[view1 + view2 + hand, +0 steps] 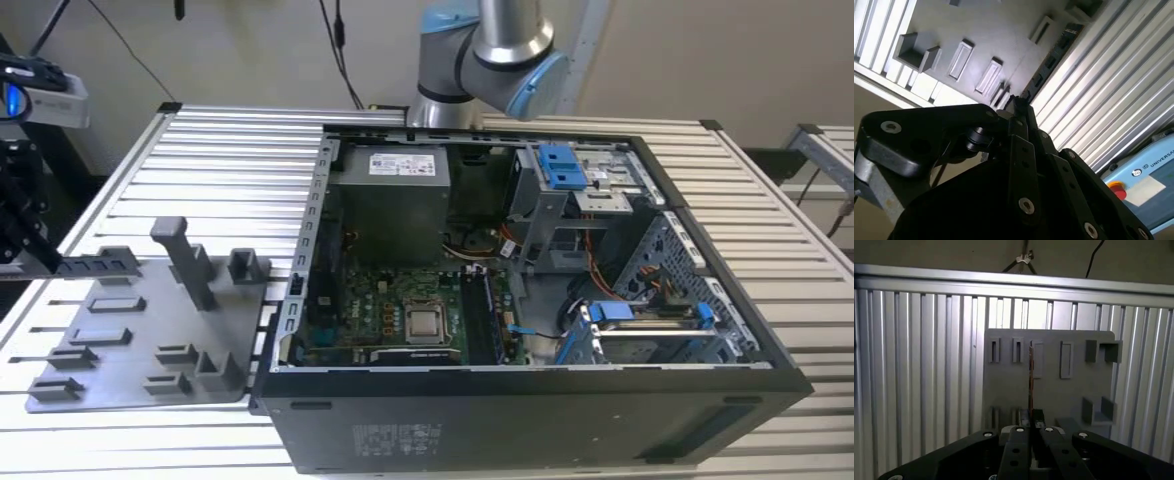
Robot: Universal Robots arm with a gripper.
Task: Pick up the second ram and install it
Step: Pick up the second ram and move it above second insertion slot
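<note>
As they point at the grey holder plate [1054, 390], the fingers [1038, 416] pinch the second ram [1030, 380] edge-on.

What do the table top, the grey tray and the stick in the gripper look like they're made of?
Table top: likely aluminium, silvery ribbed slats with a sheen. Grey tray: probably matte plastic, uniform dull grey with moulded blocks. The second ram, edge-on in the gripper: seemingly circuit board, a thin brownish edge.
</note>
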